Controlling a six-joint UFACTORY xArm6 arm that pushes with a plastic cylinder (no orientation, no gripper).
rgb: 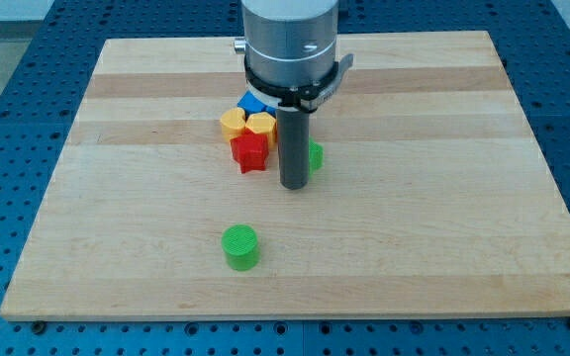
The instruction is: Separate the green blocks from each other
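Observation:
A green cylinder [240, 246] stands alone toward the view's bottom, left of centre. A second green block [316, 155] is mostly hidden behind my rod; only its right edge shows and its shape cannot be made out. My tip [294, 185] rests on the board just left of and below that green block, close to it or touching. The two green blocks are far apart.
A cluster sits left of my rod: a red star-like block [250, 150], two yellow blocks [233, 123] [261, 124] and a blue block [253, 102] partly under the arm. All rest on a wooden board [443, 227] over a blue perforated table.

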